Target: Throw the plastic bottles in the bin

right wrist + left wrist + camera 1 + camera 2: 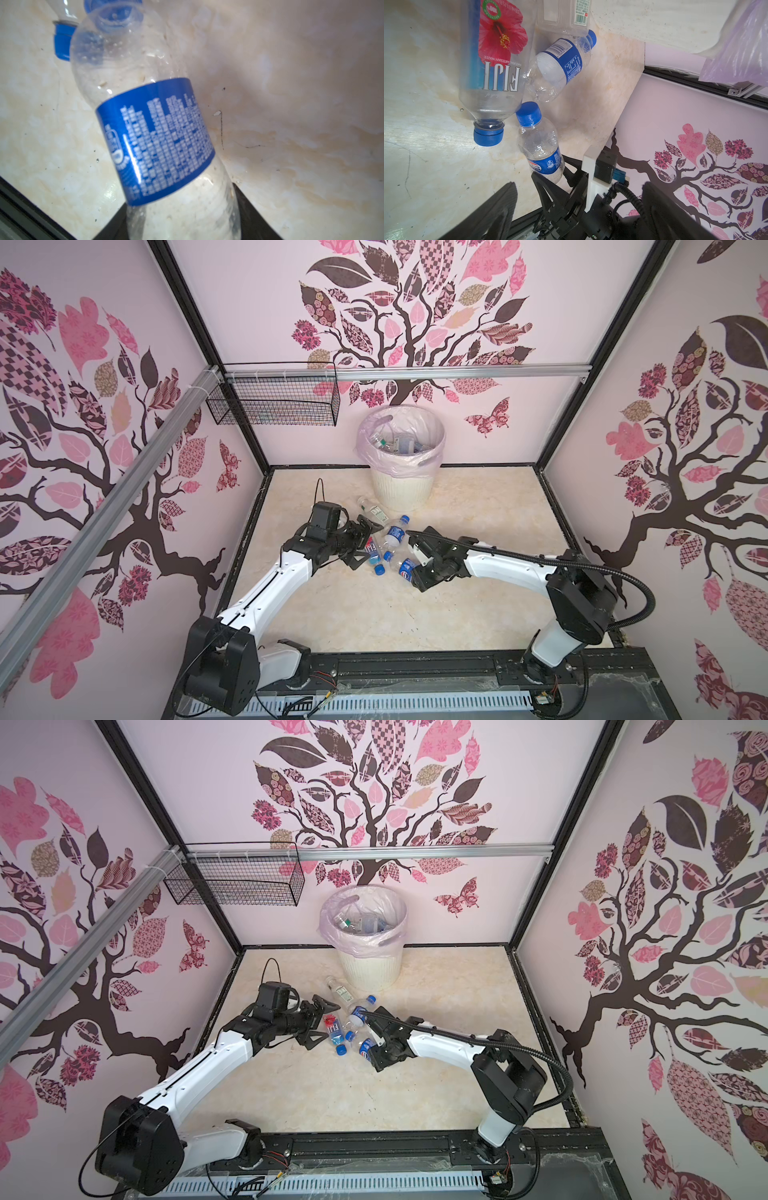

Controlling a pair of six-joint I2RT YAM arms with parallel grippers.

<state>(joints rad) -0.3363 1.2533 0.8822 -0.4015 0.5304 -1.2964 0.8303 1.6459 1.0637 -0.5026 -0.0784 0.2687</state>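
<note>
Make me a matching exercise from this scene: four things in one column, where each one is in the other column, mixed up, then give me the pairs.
Things
1. Fiji bottle
2. blue-label bottle with the round logo
3. bin
4. wire basket

Places
a. hangs from the metal rail
b. lies flat on the floor
c. between the fingers of the right gripper
d. stands at the back of the floor

Pairs: 1-b, 2-c, 3-d, 4-a
</note>
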